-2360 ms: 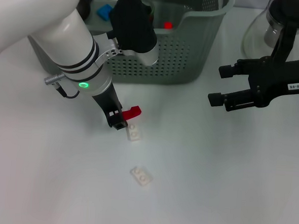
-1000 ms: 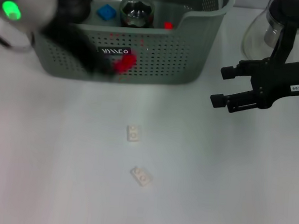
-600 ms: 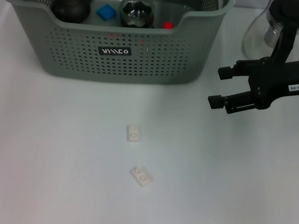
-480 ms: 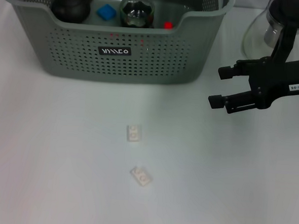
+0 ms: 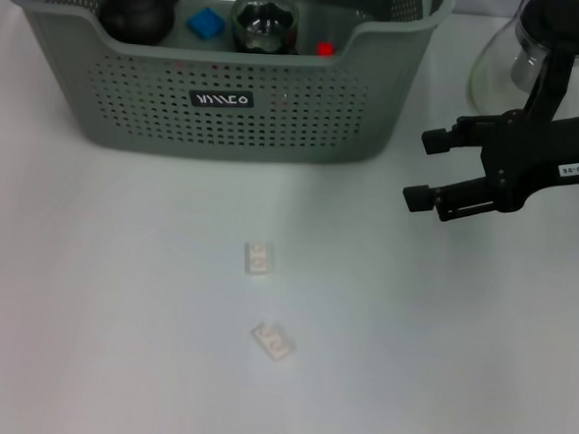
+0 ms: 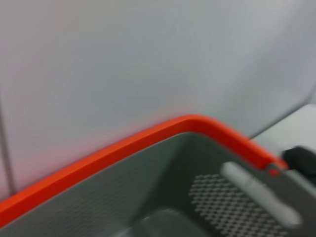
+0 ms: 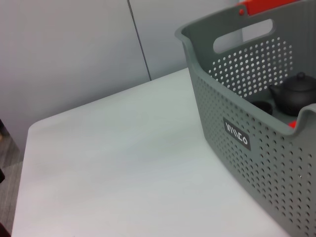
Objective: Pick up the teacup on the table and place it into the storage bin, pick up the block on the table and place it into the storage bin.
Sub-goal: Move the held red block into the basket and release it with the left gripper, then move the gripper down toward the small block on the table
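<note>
Storage bin cropped at the frame's top, glass teapot cut off at upper right, right arm's rear beyond the right edge, left wrist view blurred.

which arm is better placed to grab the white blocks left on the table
Right, probably. The right gripper, jaws open, hovers over the table right of the two white blocks; the left gripper is out of the head view.

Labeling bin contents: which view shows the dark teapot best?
Head view: the dark teapot sits whole in the storage bin's back left corner, seen from above. Right wrist view shows its spout and lid side-on behind the wall. Left wrist view shows only the bin's rim and inside and the wall.
</note>
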Available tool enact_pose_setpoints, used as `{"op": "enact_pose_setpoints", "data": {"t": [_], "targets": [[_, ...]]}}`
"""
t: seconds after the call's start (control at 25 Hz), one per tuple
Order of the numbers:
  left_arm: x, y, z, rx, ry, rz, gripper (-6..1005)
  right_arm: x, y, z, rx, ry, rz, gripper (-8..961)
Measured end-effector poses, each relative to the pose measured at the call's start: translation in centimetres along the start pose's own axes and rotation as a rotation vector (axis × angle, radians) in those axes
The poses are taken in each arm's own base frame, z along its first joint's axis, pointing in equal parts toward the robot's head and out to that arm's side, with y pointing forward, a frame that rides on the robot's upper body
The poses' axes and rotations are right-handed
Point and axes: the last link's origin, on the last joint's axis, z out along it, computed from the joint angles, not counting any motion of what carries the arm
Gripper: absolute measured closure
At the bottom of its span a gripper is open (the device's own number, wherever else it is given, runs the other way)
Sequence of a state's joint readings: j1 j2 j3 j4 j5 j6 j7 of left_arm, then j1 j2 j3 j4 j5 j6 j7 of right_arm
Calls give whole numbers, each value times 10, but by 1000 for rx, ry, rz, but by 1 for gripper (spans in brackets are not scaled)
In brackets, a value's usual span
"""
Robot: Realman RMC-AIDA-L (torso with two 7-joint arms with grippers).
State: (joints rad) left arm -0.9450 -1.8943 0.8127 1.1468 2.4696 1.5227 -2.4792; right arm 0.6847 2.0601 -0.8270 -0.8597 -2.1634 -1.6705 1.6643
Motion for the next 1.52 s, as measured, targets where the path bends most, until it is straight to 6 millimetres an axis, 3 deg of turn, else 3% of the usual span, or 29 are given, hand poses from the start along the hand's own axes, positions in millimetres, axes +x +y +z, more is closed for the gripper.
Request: {"op": "enact_pose_setpoints", "data": {"t": [0.12,0.32,0.44,0.64,0.84,1.08,1.4,1.52], "targets": [[-7,16,-15,-111,40,30,495,0,1,0,-6,2,-1,26],[-51,57,-38,-454,94,207,381,1,3,-4,-23,9,-24,25],[-91,75,-32,-582,64,281,296,2,3,-7,-26,15,-29,25],[-142,92,-12,-641,4,332,115,1,4,-5,-47,39,-58,25],[-174,81,0,-551,-108,280,47,-8,8,14,-89,66,-126,25],[-197,64,9,-462,-226,212,47,-23,13,63,-130,151,-210,25],[-209,53,15,-375,-318,186,47,-26,17,125,-138,287,-300,25],[-209,51,16,-362,-321,186,47,-26,17,135,-122,299,-319,25]]}}
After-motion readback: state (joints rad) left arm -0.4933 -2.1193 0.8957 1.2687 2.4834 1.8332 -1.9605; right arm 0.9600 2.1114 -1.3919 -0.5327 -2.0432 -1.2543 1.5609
